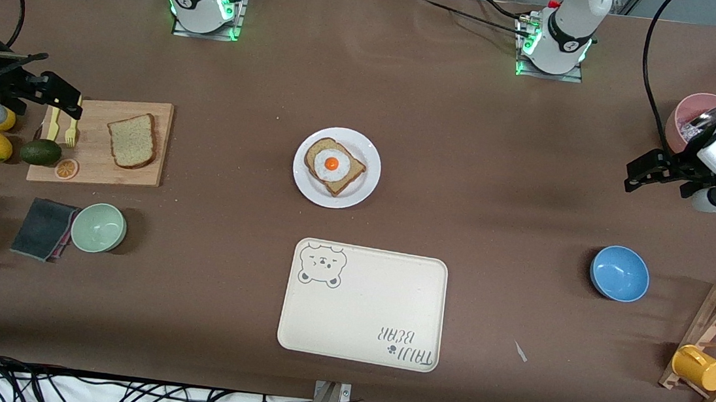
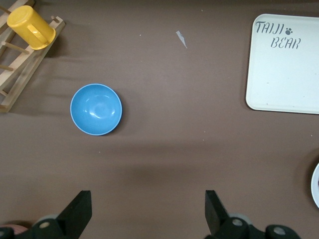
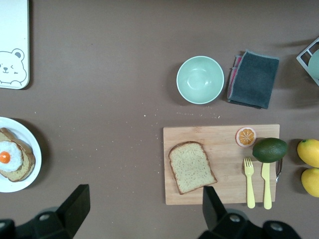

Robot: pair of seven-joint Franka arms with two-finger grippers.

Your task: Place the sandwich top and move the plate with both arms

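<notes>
The sandwich top [image 1: 132, 140] lies flat on a wooden board [image 1: 159, 116] toward the right arm's end; it also shows in the right wrist view [image 3: 192, 167]. The white plate [image 1: 307, 186] sits mid-table and bears a bread slice with a fried egg [image 1: 333, 164]; its rim shows in the right wrist view [image 3: 36, 149]. My right gripper [image 1: 62, 97] hangs open and empty, high over the board's edge [image 3: 144, 209]. My left gripper [image 1: 647, 170] hangs open and empty over bare table at the left arm's end [image 2: 148, 211].
A cream bear tray [image 1: 361, 306] lies nearer the front camera than the plate. A blue bowl [image 1: 619, 273], a rack with a yellow mug [image 1: 700, 367] and a pink bowl [image 1: 695, 112] are at the left arm's end. A green bowl [image 1: 98, 227], a grey cloth [image 1: 43, 228], an avocado [image 1: 41, 152] and lemons surround the board, and a fork and a knife lie on it.
</notes>
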